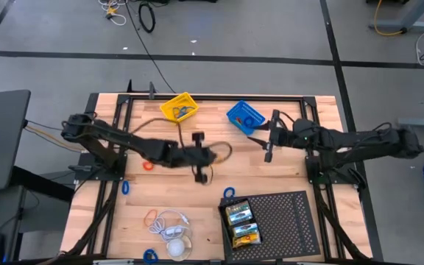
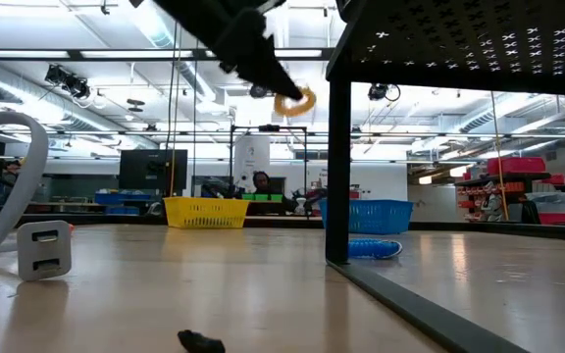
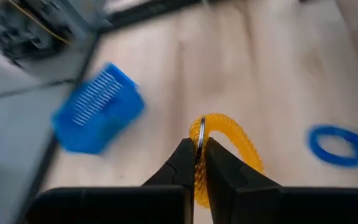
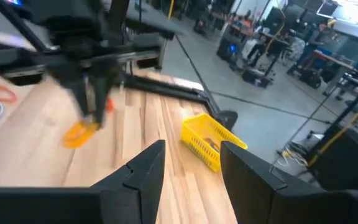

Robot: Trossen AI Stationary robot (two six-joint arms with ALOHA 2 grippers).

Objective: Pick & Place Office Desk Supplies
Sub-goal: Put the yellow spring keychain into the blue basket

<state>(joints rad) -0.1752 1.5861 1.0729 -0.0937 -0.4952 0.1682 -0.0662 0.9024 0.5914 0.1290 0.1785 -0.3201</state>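
Note:
My left gripper [image 1: 213, 155] hangs over the middle of the table, shut on a yellow-orange coiled band [image 3: 232, 140], which also shows in the low view [image 2: 295, 101] well above the table top. My right gripper [image 4: 191, 155] is open and empty near the blue basket [image 1: 243, 116], with its fingers toward the left arm. Two crayon boxes [image 1: 239, 214] lie in the black perforated tray [image 1: 285, 221]. Loose blue loops [image 1: 229, 193] and an orange loop [image 1: 152, 217] lie flat on the wood. My left gripper pinches the coiled band between its two fingertips [image 3: 185, 158] at the thin metal ring [image 3: 201, 134] on the coil's end. The band is lifted clear of the table and curls away beyond the fingertips.
A yellow basket [image 1: 179, 108] stands at the far edge beside the blue one. A white cable with a charger [image 1: 171, 228] lies at the near left. A small orange-red ring [image 1: 148, 165] sits under the left arm. The tray's leg [image 2: 338, 167] stands on the table.

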